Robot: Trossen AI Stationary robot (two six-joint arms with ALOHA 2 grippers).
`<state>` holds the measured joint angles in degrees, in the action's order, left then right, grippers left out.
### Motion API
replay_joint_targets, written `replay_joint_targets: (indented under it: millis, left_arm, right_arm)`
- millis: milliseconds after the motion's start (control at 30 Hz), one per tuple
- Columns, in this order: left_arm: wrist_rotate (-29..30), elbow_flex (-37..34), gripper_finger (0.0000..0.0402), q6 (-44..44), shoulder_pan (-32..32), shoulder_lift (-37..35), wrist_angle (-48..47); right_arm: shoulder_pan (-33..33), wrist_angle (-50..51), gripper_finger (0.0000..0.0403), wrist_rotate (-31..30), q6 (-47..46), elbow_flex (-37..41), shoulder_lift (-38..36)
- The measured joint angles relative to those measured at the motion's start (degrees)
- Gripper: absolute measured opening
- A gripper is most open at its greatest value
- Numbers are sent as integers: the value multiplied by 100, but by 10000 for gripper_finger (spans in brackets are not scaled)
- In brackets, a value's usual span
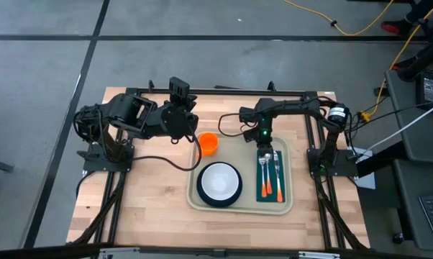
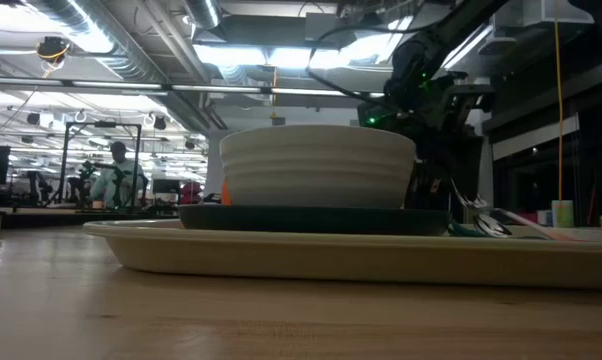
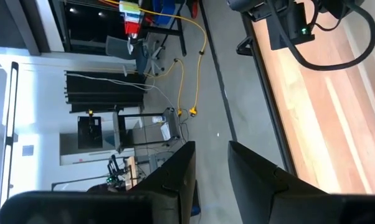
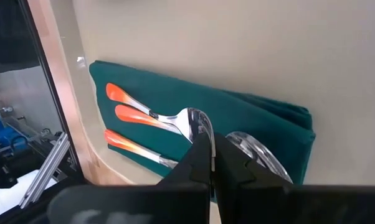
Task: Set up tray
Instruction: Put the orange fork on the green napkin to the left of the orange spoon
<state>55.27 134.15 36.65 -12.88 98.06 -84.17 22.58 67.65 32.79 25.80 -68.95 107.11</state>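
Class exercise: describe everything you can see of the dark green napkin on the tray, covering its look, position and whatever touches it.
The napkin is a dark teal-green cloth rectangle, folded, with layered edges visible at one corner in the right wrist view. It lies flat on the right side of the cream tray, beside the plate. Two metal utensils with orange handles rest on it, lengthwise; the right gripper holds a third over it by the metal end. The right gripper, shut, hovers just above its far end.
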Motion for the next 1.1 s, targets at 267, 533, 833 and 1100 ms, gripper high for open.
replay_joint_targets:
  millis: [267,533,833,1100]
  left_arm:
    - [7,0,88,13,0,2,45]
    - [9,0,88,12,0,2,58]
    - [11,0,88,10,0,2,67]
    - [6,0,88,10,28,2,68]
  right_arm:
    - [-77,-313,4,51,-25,0,0]
    - [-75,-555,4,68,-125,0,5]
    - [-75,-565,4,62,-49,0,7]
    - [-73,-430,4,499,-134,0,11]
